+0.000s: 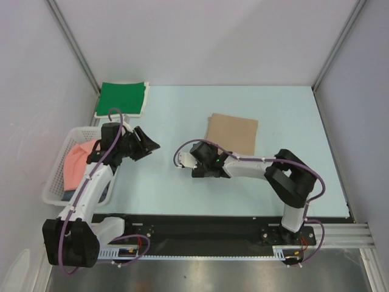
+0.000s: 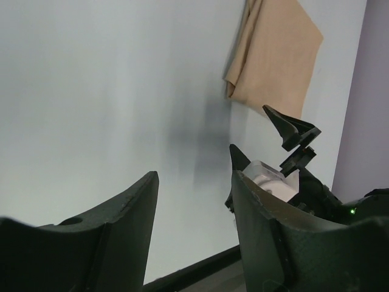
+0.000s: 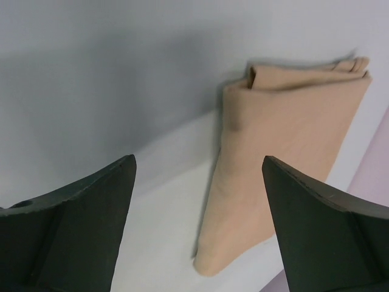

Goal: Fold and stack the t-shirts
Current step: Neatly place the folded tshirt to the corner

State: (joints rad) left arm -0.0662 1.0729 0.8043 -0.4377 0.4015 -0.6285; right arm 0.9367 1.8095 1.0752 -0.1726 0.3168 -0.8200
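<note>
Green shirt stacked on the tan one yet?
No, the green shirt lies at the far left, well apart from the tan shirt nearer the middle.

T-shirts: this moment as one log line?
tan t-shirt: folded; green t-shirt: folded; pink t-shirt: in basket; left gripper: open, empty; right gripper: open, empty
</note>
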